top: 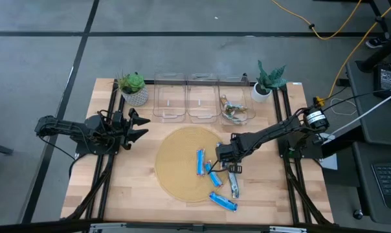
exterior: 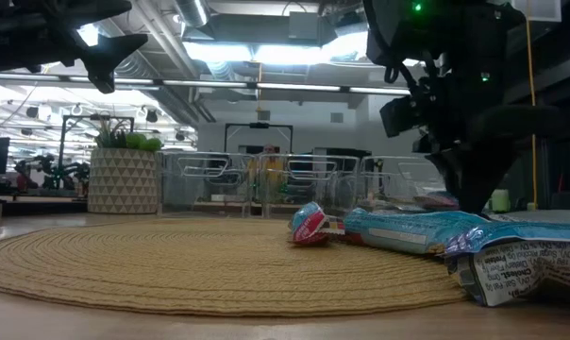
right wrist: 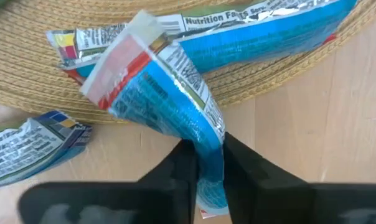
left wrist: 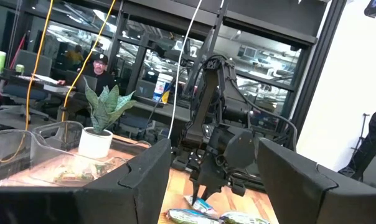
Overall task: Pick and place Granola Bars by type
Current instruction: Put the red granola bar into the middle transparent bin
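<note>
Pinched between the right gripper (right wrist: pixel 208 163) jaws was a blue granola bar (right wrist: pixel 169 87), not yet lifted, at the round mat's (top: pixel 176 168) right edge; the left gripper (top: pixel 136 126) waited open near the table's left edge.

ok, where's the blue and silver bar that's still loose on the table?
High view: the blue and silver bar lies on bare wood just off the round woven mat's right edge, beside the right tool, with a blue bar nearer the front edge.
</note>
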